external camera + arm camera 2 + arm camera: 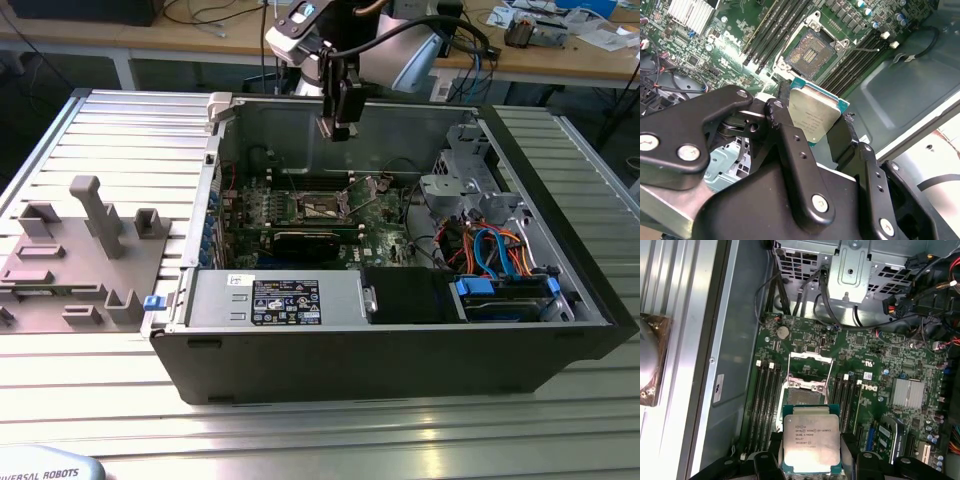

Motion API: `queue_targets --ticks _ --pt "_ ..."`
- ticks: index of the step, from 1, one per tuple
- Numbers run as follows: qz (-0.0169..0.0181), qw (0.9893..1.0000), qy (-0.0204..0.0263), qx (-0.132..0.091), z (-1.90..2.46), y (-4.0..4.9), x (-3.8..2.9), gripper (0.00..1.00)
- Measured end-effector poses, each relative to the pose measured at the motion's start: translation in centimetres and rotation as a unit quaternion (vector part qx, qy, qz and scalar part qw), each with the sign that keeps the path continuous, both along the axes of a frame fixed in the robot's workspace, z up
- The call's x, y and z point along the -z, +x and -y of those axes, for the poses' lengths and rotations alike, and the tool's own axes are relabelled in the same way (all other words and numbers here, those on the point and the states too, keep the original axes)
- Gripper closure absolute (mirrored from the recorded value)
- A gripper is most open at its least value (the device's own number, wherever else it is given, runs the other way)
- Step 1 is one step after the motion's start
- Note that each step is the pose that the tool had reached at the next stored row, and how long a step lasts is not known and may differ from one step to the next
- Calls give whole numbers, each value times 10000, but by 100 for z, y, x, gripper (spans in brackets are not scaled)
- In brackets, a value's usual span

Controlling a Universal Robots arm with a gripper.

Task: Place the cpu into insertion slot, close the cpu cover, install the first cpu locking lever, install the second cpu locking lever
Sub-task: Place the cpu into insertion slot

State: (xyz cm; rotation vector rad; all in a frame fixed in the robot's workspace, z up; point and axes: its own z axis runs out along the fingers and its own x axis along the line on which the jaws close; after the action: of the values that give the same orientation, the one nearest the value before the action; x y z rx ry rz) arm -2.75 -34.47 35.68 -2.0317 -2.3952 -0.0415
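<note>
Gripping the cpu [815, 112] by two opposite edges, the tool [810, 125] has its black fingers [790, 145] drawn in narrow on the chip. The chip's silvery-grey top face shows in both wrist views, with a thin teal border around it. In the exterior view the tool [338, 125] hangs above the open black computer case [400, 350], over the back part of the green motherboard [385, 225] and clear of it, so the chip is in the air and touches nothing but the fingers. The insertion slot [805, 397] lies uncovered on the motherboard, flanked by long black memory slots [767, 400] on either side. In the first wrist view the chip overlaps the socket's near edge. The cpu cover [810, 360] stands raised off the socket, on the side away from the chip. The case rests on a ribbed metal bench [300, 440], with a grey holder block [80, 250] at the exterior view's left.
</note>
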Motion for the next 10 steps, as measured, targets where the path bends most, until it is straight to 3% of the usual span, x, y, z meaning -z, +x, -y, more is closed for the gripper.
queue_targets --ticks 10 --pt "0 10000 0 72 0 0 0 46"
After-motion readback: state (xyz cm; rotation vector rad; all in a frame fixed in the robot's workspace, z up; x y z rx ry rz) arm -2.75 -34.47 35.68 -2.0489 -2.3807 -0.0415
